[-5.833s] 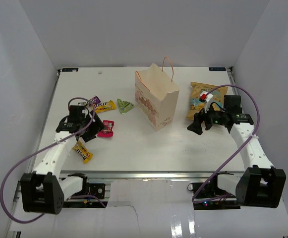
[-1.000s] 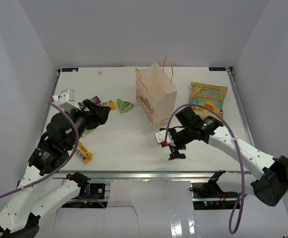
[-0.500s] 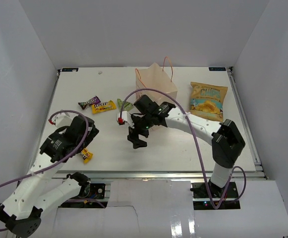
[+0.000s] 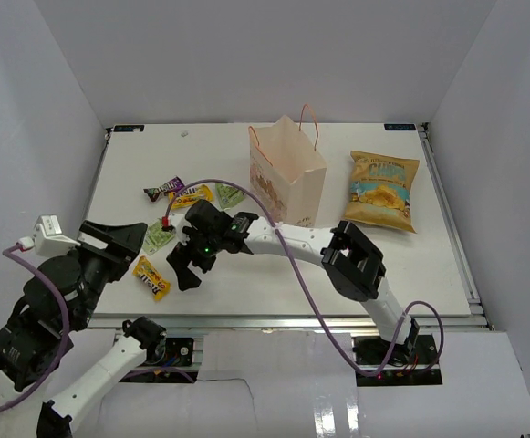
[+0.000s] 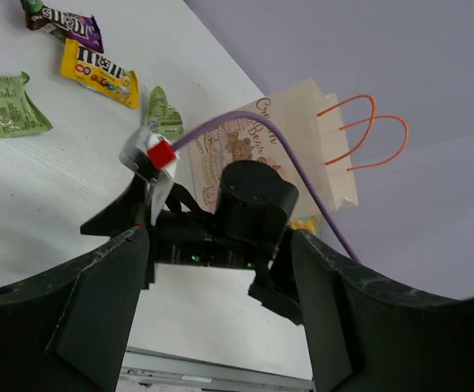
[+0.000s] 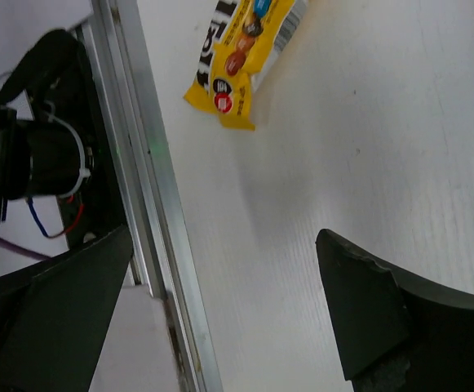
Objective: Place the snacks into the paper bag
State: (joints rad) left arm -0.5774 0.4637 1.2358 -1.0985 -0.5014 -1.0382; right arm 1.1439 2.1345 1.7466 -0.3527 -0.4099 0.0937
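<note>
The step in hand appears to be the reach for a small candy. The right gripper (image 4: 187, 265) stretches across to the near-left part of the desk (image 4: 246, 292) with its jaws wide apart and empty. In the right wrist view a yellow candy packet (image 6: 245, 57) lies flat just ahead of the fingers, close to the metal rail (image 6: 151, 204) along the desk's near edge. The left gripper (image 4: 119, 239) hangs raised over the near-left corner, jaws also apart with nothing between them, facing the other arm. The paper bag (image 4: 287, 182) stands upright at the far middle of the desk, mouth up; whether anything lies inside cannot be told. The large crisp packet (image 4: 383, 190) lies flat to the bag's right, well apart from both grippers. Left of the bag lie a purple wrapper (image 4: 164, 190), a second yellow packet (image 4: 192, 195) and a small green wrapper (image 4: 231, 194), with a larger green wrapper (image 4: 160, 237) near the left gripper. The next move likely calls for bringing the right fingers down astride the thin yellow packet, closing without nudging it toward the rail, then carrying it to the bag's mouth while keeping clear of the nearby left arm.
</note>
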